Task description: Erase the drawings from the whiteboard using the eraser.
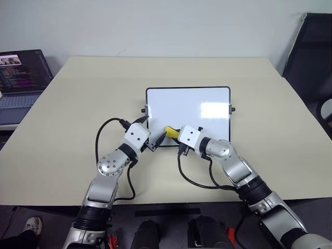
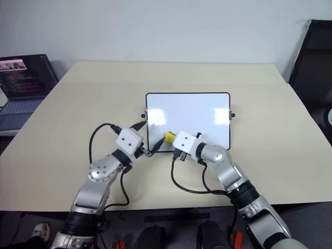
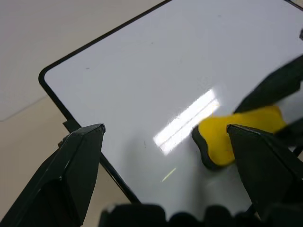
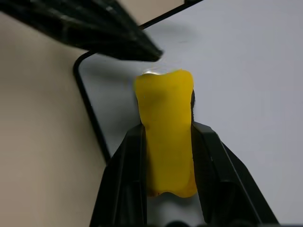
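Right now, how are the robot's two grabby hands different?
The right gripper is shut on the yellow eraser, but the left gripper is open and holds nothing. The right one presses the eraser onto the whiteboard; the left one hovers by the board's near left corner. Both have two black fingers.

The yellow eraser (image 4: 166,137), squeezed between the right gripper's (image 4: 168,130) closed jaws, presses its dark underside on the glossy whiteboard (image 1: 197,106), which looks wiped clean.
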